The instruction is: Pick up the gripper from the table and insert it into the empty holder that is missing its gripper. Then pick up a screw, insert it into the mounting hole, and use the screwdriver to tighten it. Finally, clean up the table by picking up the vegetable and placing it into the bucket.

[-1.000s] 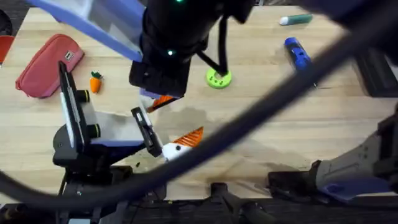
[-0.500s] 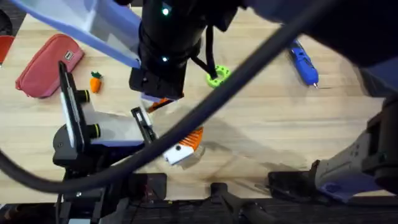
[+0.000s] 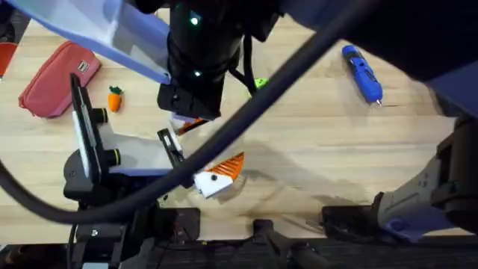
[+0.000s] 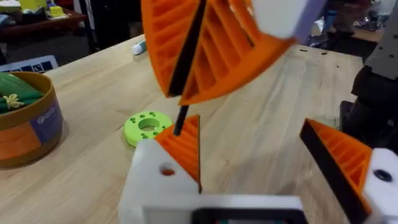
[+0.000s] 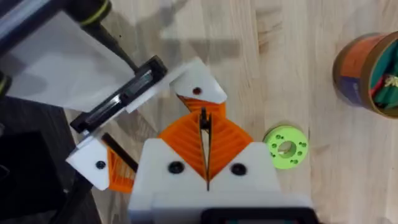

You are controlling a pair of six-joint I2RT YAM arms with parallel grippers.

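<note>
My right gripper (image 5: 203,118) is shut on a thin black screw (image 4: 180,121), which hangs tip-down just above the holder (image 5: 198,90). This white holder (image 4: 155,177) is one finger mount of my left gripper (image 4: 249,134) and has a small hole in its face. The orange gripper (image 4: 186,146) sits in it. My left gripper (image 3: 202,149) stands open, its other orange finger (image 4: 339,162) well apart. The blue screwdriver (image 3: 362,71) lies at the far right. At the far left lies the carrot vegetable (image 3: 114,98). The orange-brown bucket (image 4: 25,124) holds something green.
A green ring (image 4: 148,126) lies on the wood just beyond the holder. A red pouch (image 3: 56,78) rests at the far left. My right arm and its cable (image 3: 299,60) cross the middle of the overhead view, large and blurred.
My right arm has shifted a little over the table's middle, now hiding most of the green ring. My left gripper has stayed where it was.
</note>
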